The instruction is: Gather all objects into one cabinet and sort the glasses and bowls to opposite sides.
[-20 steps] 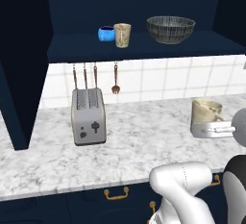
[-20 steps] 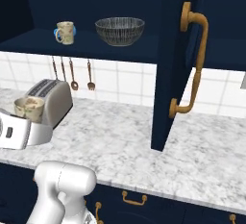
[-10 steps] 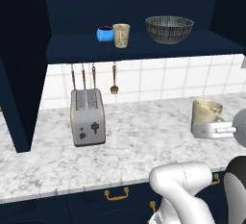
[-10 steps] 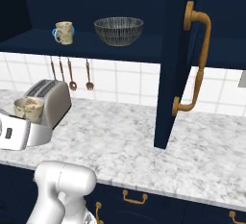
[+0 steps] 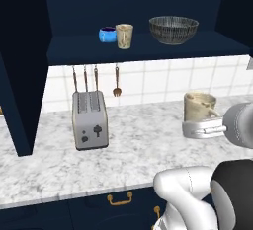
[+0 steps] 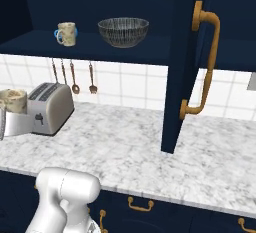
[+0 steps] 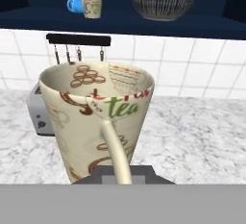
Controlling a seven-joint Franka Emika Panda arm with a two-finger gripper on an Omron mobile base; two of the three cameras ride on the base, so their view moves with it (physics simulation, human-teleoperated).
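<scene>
My gripper (image 5: 201, 125) is shut on the handle of the beige mug (image 5: 197, 106), holding it upright above the marble counter, right of the toaster. In the hand view the mug (image 7: 96, 122) stands close, its handle facing the gripper (image 7: 122, 176). On the shelf of the open navy cabinet (image 5: 148, 47) sit the small blue mug (image 5: 107, 34) and the beige cup (image 5: 124, 36), side by side at the left. The wide dark patterned bowl (image 5: 173, 29) sits further right. All three also show in the hand view above the mug: blue mug (image 7: 74, 4), cup (image 7: 91, 0), dark bowl (image 7: 164, 3).
A silver toaster (image 5: 89, 119) stands on the counter (image 5: 138, 150) under hanging utensils (image 5: 117, 81). One open cabinet door (image 6: 181, 62) with a brass handle (image 6: 207, 62) juts out over the counter at the right; another door (image 5: 17, 76) hangs at the left.
The gripper with the mug has risen a little and shifted left. The things on the shelf have not moved.
</scene>
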